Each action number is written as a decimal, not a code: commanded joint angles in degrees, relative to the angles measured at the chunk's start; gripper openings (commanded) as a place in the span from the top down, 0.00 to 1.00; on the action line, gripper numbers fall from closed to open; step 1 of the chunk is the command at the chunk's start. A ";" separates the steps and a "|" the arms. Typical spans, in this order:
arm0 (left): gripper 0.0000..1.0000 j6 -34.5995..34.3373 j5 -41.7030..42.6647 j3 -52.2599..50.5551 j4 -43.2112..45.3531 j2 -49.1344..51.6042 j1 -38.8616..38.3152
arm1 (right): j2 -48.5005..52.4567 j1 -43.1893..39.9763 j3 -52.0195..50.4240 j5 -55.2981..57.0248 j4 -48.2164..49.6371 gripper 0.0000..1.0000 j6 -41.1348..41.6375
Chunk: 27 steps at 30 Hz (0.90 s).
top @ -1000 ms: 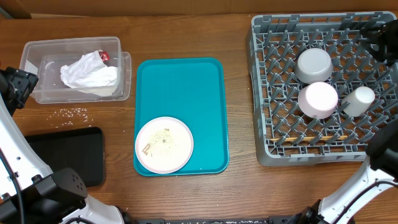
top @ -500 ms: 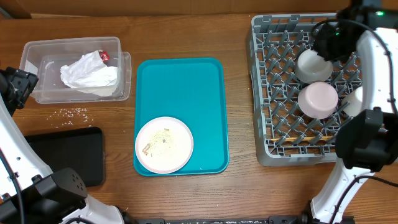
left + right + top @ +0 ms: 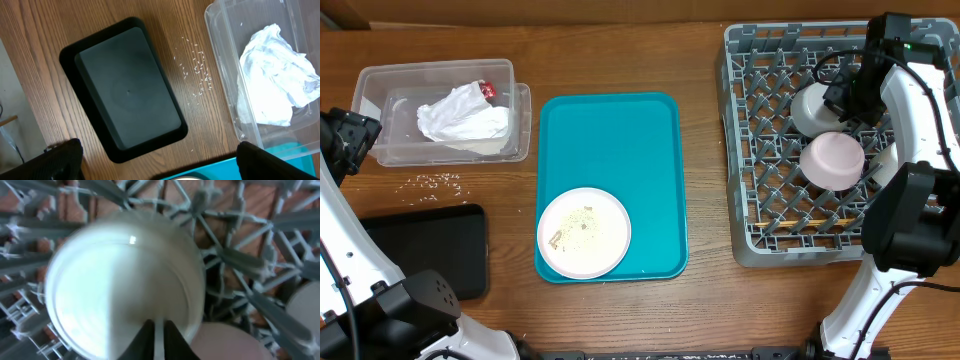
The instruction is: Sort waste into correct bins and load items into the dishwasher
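A round white plate (image 3: 584,232) with food crumbs lies on the teal tray (image 3: 620,130). The clear tub (image 3: 380,90) holds the crumpled napkin (image 3: 463,118) with a red scrap (image 3: 487,91). Rice grains (image 3: 438,181) lie on the table beside the black tray (image 3: 430,245). The grey dish rack (image 3: 745,200) holds the grey-green bowl (image 3: 813,110), a pinkish-white bowl (image 3: 832,160) and chopsticks (image 3: 810,222); the arm mostly hides the cup. My right gripper (image 3: 845,100) hovers over the grey-green bowl (image 3: 115,280), fingers (image 3: 155,330) together. My left gripper (image 3: 157,165) is open above the black tray (image 3: 125,90).
The left wrist view shows the rice grains (image 3: 197,70), the tub (image 3: 225,60) with the napkin (image 3: 275,90) and the teal tray's edge (image 3: 210,170). Rack pegs (image 3: 260,240) surround the bowl. The rack fills the right side of the table.
My right arm has swung in from the rack's far right corner to above the grey-green bowl. That bowl has shifted slightly; the left arm and the other things have not moved.
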 commanded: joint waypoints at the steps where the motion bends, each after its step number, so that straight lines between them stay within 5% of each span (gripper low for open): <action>1: 0.00 -1.20 0.02 0.00 -0.02 0.55 -0.02 | -1.57 -0.22 4.52 1.51 -2.08 0.91 1.07; 9: 0.00 -1.20 0.02 0.00 -0.02 0.55 -0.02 | -7.61 1.51 17.64 -7.21 -10.95 0.83 -2.36; 11: 0.00 -1.20 0.02 0.00 -0.02 0.55 -0.02 | -9.70 2.91 18.88 -14.88 -12.31 0.69 -6.34; 13: 0.00 -1.20 0.02 0.00 -0.02 0.55 -0.02 | -11.30 5.46 18.88 -22.80 -14.75 0.36 -7.78; 14: 0.00 -1.20 0.02 0.00 -0.02 0.55 -0.02 | -11.32 6.67 18.88 -24.59 -16.11 0.30 -7.78; 21: 0.00 -1.20 0.02 0.00 -0.02 0.55 -0.02 | -10.88 21.07 13.53 -25.42 -21.81 0.18 -14.19; 23: 0.00 -1.20 0.02 0.00 -0.02 0.55 -0.02 | -10.86 26.84 10.05 -23.89 -19.02 0.00 -14.19; 27: 0.00 -1.20 0.02 0.00 -0.02 0.55 -0.02 | -10.84 34.01 5.53 -23.23 -13.66 0.00 -14.19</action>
